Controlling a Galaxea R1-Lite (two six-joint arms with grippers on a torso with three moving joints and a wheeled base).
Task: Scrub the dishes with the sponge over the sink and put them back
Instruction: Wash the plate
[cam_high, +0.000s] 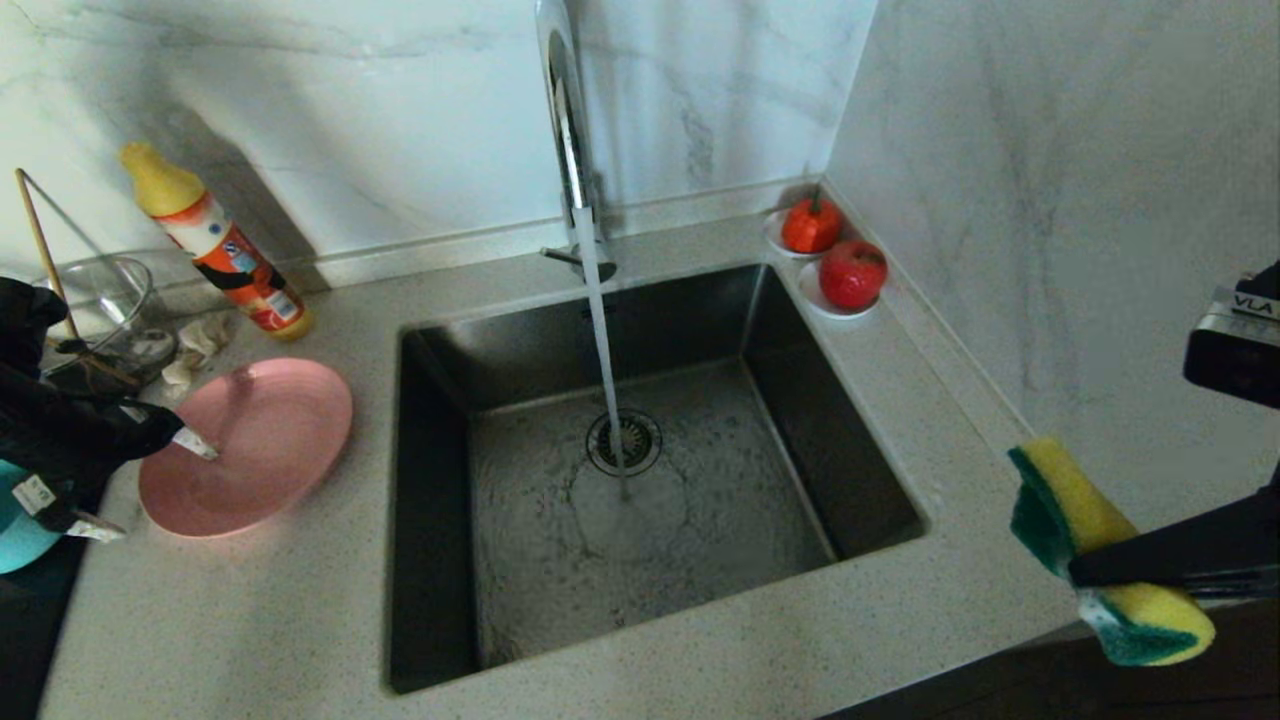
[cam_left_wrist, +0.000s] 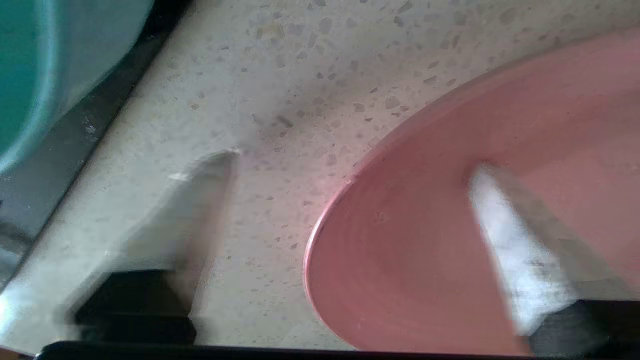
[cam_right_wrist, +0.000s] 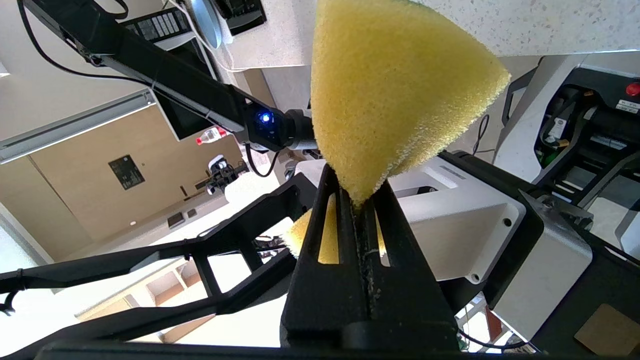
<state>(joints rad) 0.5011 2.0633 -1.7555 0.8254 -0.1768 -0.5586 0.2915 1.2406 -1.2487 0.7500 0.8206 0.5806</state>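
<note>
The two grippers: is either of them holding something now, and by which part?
The right gripper holds the sponge, pinched hard across its middle. The left gripper holds nothing: its fingers are open astride the pink plate's rim.

- A bottle (cam_high: 222, 245) with a yellow cap leans by the back wall.
- A glass bowl (cam_high: 105, 310) holds a thin stick (cam_high: 45, 250).
- A crumpled rag (cam_high: 195, 345) lies beside it.
- Two red fruits (cam_high: 833, 250) sit on white saucers (cam_high: 808, 287) in the corner.
</note>
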